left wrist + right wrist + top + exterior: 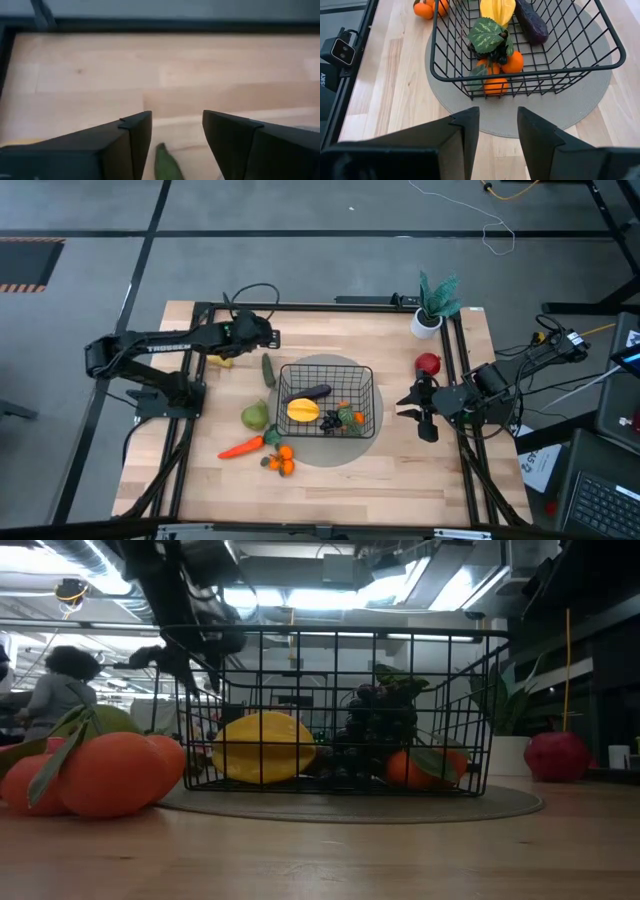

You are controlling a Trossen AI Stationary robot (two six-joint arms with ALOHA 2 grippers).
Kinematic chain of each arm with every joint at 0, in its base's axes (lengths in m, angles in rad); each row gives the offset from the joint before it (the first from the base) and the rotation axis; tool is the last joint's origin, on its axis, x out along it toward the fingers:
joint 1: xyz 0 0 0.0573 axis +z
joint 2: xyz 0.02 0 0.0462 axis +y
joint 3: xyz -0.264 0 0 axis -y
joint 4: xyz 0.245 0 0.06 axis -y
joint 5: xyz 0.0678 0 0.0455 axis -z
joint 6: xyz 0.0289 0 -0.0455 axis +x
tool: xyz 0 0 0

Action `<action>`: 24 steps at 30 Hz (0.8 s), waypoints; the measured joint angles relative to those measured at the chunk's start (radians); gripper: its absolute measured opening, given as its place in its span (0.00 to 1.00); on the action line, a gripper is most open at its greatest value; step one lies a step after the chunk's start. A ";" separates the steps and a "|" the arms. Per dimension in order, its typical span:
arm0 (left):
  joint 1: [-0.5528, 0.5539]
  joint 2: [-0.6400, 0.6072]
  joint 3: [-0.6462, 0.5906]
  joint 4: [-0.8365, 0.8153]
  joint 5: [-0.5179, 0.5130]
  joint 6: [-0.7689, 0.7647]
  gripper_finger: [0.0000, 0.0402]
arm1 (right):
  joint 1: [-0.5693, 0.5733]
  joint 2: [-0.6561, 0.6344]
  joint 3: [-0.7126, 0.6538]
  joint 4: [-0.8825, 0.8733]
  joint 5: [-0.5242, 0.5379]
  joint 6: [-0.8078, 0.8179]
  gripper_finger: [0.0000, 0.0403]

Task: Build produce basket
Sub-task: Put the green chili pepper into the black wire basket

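Observation:
The black wire basket (328, 398) stands on a grey round mat and holds a dark eggplant (308, 392), a yellow piece (303, 410), and grapes with small oranges (495, 65). On the table outside it lie a green pear (254, 416), an orange carrot (242, 447), small oranges (280, 460), a long green vegetable (268, 370), a yellow piece (220, 361) and a red apple (428, 364). My left gripper (176, 130) is open above the far tip of the green vegetable (167, 162). My right gripper (498, 125) is open just to the right of the basket, pointing at it.
A teal potted plant in a white pot (432, 305) stands at the far right corner, beyond the apple. Black frame rails (196, 330) run along the table's edges. Bare wood lies along the near edge and between the basket and the far rail.

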 joint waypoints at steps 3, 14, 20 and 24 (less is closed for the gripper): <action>0.000 0.050 0.000 0.001 0.005 -0.062 0.46 | 0.000 0.000 0.000 -0.002 0.000 0.000 0.31; 0.028 0.225 0.000 -0.006 0.134 -0.276 0.49 | 0.000 0.000 0.000 -0.003 0.000 0.000 0.31; 0.043 0.307 0.000 -0.004 0.213 -0.313 0.49 | 0.000 0.000 0.000 -0.003 -0.006 0.000 0.31; 0.043 0.344 0.000 0.000 0.254 -0.331 0.49 | 0.000 0.000 0.000 -0.003 -0.008 0.000 0.31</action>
